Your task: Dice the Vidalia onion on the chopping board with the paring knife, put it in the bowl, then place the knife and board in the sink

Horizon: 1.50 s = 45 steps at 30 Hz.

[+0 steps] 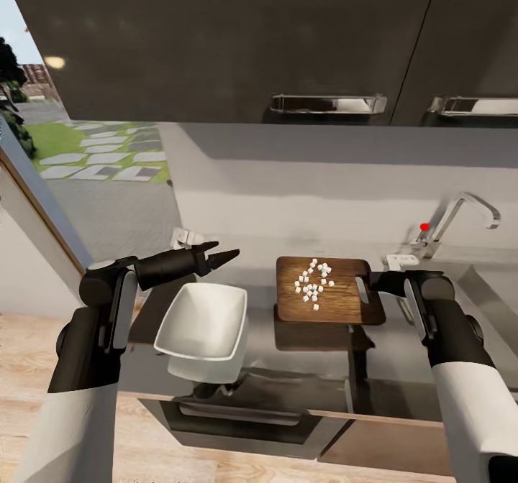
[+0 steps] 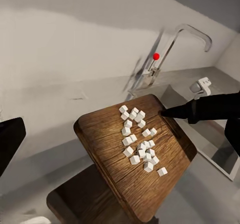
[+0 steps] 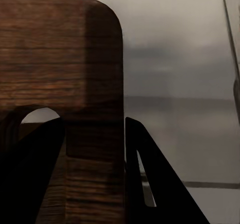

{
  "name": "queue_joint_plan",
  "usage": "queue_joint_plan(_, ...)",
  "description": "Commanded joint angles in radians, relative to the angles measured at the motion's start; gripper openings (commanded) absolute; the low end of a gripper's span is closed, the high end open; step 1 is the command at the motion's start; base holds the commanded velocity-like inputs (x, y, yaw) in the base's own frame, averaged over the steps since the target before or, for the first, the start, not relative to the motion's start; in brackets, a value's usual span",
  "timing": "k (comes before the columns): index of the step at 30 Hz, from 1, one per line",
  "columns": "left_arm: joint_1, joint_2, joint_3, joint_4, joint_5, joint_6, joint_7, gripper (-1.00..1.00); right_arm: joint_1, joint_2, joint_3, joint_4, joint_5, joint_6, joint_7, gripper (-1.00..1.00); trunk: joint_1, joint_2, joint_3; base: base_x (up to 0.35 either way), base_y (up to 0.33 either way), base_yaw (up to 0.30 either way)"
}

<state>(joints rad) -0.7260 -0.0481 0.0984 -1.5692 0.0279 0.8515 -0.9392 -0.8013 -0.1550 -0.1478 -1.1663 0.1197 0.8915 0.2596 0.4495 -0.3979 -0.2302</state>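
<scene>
Lots of small white onion bits [image 1: 313, 284] sit in a pile on the chopping board [image 1: 327, 309]. The right pincer [image 1: 374, 282] is shut tight on the board's handle end, w/ one finger [image 3: 30, 174] through the slot hole & the other finger [image 3: 155, 184] just past the board's edge. The board looks lifted off the tabletop [image 1: 403, 368], since its shadow lies below it.

The bowl [image 1: 201, 328] is white & sits at about 9 o'clock from the board, near it but not touching. The left pincer [image 1: 219, 258] hangs above the bowl's far side w/ nothing in it; its tips look narrow.

Step now, I think: get the bits into the bowl. To do it well, move the board slow & flat till its free end is over the bowl, then tip it bit by bit. Tip too fast or too early & bits may fall on the tabletop. The sink [image 1: 496, 289] is at 3 o'clock, for later. I can't see the knife.
</scene>
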Motion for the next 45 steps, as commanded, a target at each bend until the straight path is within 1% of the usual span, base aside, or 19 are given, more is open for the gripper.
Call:
queue_joint_plan(1, -0.001, -0.001, 0.002, 0.0, 0.003, 0.009, -0.003, 1.0, -0.001, 0.0, -0.001, -0.001, 0.01, 0.004, 0.009, -1.0, 0.001, -0.002, -0.003, 0.0, 0.0, 0.065)
queue_joint_plan(16, -0.001, -0.001, 0.001, 0.0, 0.003, 0.009, -0.003, 1.0, -0.001, 0.0, -0.001, -0.005, 0.01, 0.004, 0.009, -1.0, 0.001, -0.002, -0.008, 0.0, 0.0, 0.024)
queue_joint_plan(21, -0.001, -0.001, 0.001, 0.0, 0.003, 0.009, -0.003, 1.0, -0.001, 0.0, -0.001, -0.033, 0.01, 0.004, 0.009, -1.0, 0.001, -0.002, -0.002, 0.0, 0.0, 0.0)
queue_joint_plan(40, -0.001, -0.001, 0.001, 0.001, 0.003, 0.007, -0.003, 1.0, -0.001, 0.0, -0.001, -0.038, 0.01, 0.004, 0.009, -1.0, 0.001, -0.002, 0.024, 0.0, 0.0, 0.0)
queue_joint_plan(45, -0.001, -0.002, 0.001, 0.001, 0.003, 0.007, -0.003, 1.0, -0.001, 0.0, 0.0, -0.039, 0.01, 0.004, 0.009, -1.0, 0.001, -0.002, 0.028, 0.0, 0.0, 0.115)
